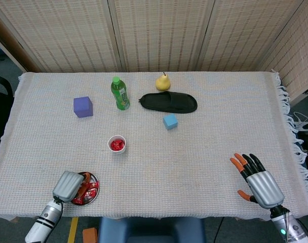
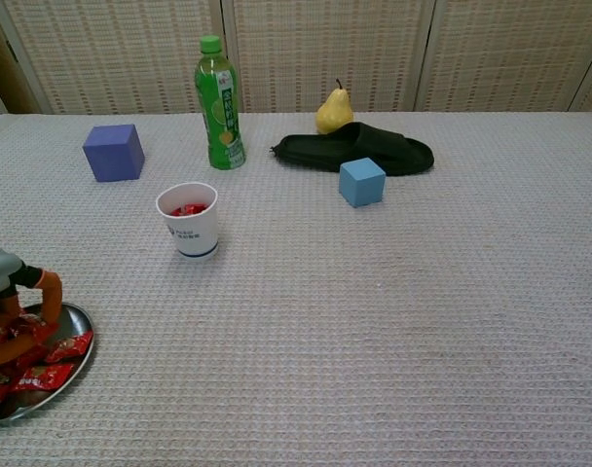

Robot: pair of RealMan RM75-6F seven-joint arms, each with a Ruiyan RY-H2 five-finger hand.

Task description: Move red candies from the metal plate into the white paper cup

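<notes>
Several red candies (image 2: 45,362) lie heaped in the metal plate (image 2: 74,358) at the table's near left corner, where the robot's left hand (image 1: 69,185) reaches down among them. Its fingers (image 2: 49,295) curl into the pile, but neither camera shows plainly whether a candy is pinched, so that cannot be told. Across the near edge, well apart from the work, the right hand (image 1: 258,181) hovers with its fingers spread and holds nothing.

The candies appear to be small wrapped sweets: light, probably crinkly and slick in their wrappers, and likely to slide over one another or off the shiny plate if nudged sideways. The soundest hold is judged to be a pinch across the body of one candy at the top of the heap, taken from above rather than scraped along the plate, which is itself light enough to shift.

Farther back, near the plate and toward the middle of the table, stands the white paper cup (image 2: 189,220), upright and already holding some red candies. It is thin-walled and easily tipped or crushed, so a candy is best released from just above its mouth without touching the rim.

Beyond the cup sit a purple cube (image 1: 82,107), a green bottle (image 1: 120,93) and a blue cube (image 1: 169,121); a black slipper (image 1: 168,102) and a yellow pear (image 1: 162,82) lie farthest back.
</notes>
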